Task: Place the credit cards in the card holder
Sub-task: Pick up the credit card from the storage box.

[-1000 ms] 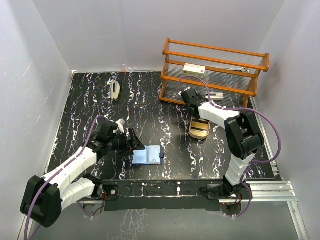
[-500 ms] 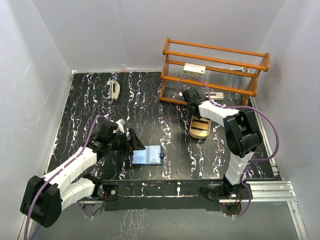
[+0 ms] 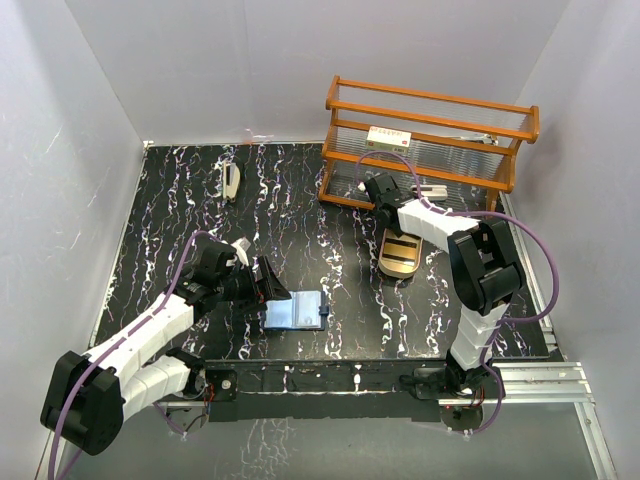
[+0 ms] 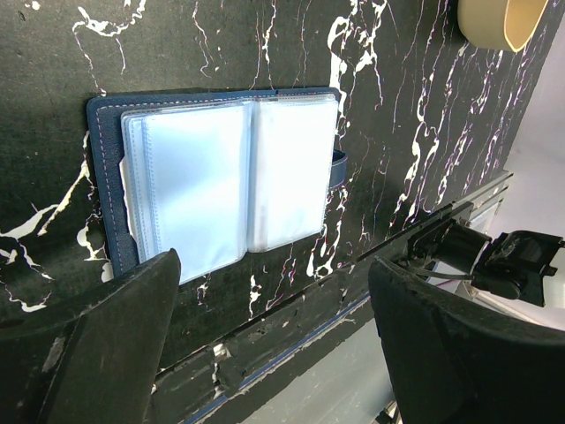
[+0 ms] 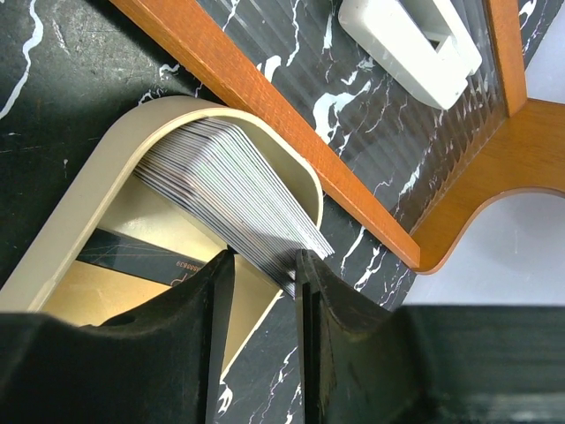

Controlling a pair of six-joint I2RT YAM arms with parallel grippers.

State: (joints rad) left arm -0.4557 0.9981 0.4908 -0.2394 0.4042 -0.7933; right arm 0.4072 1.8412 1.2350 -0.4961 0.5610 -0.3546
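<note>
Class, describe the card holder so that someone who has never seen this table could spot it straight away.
On the black marbled table, look near the front edge, just ahead of the left tool. There the card holder lies open and flat like a little book. Its navy cover and pale blue sleeves set it apart from the gold oval tray farther right.

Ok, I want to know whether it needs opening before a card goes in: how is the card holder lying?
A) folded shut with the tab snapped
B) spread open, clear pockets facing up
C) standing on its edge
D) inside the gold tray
B: the left wrist view shows the card holder spread flat on the table, both pale pocket pages facing up.
</note>
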